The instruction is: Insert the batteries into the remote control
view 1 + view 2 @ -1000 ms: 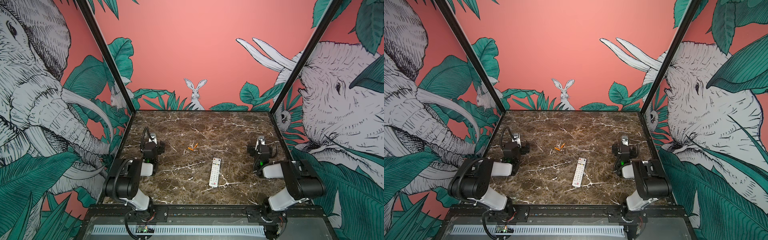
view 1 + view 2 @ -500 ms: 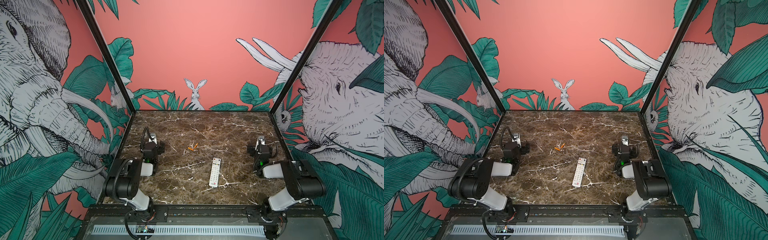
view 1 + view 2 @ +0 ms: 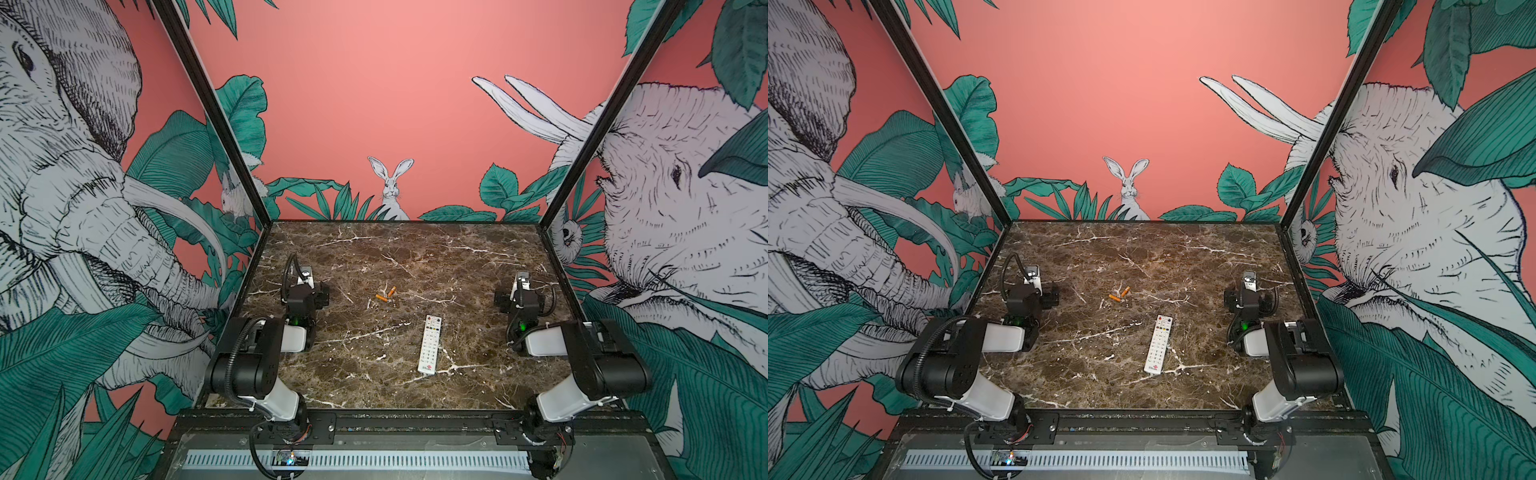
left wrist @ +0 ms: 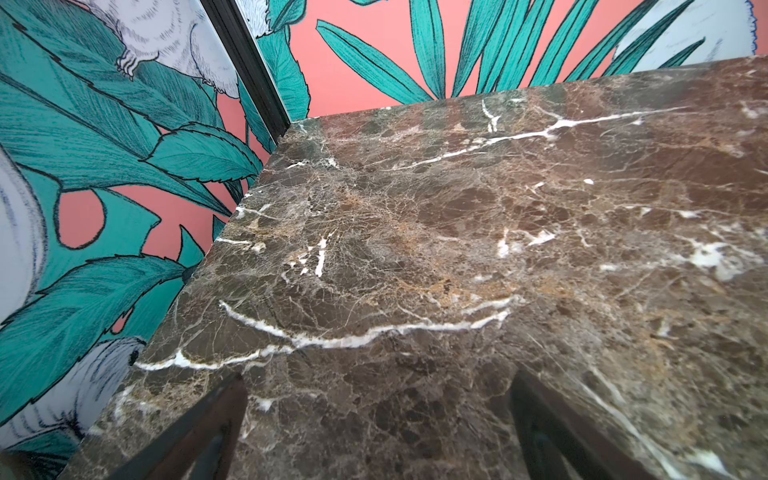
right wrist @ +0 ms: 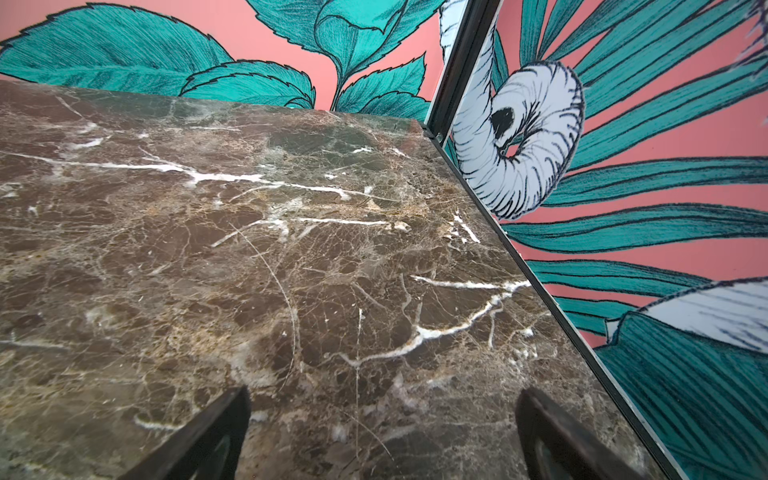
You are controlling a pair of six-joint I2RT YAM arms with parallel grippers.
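In the wrist views the left gripper [image 4: 378, 386] and right gripper [image 5: 384, 397] are cut off, only dark tips show; their jaws are spread wide, holding nothing, above the table [image 4: 457, 249]; the white remote [image 3: 430, 345] lies buttons up, slightly right of centre, long axis near to far, red button at the far end; 2 orange batteries [image 3: 381, 298] lie beyond it in a V; whether they touch, I cannot tell.
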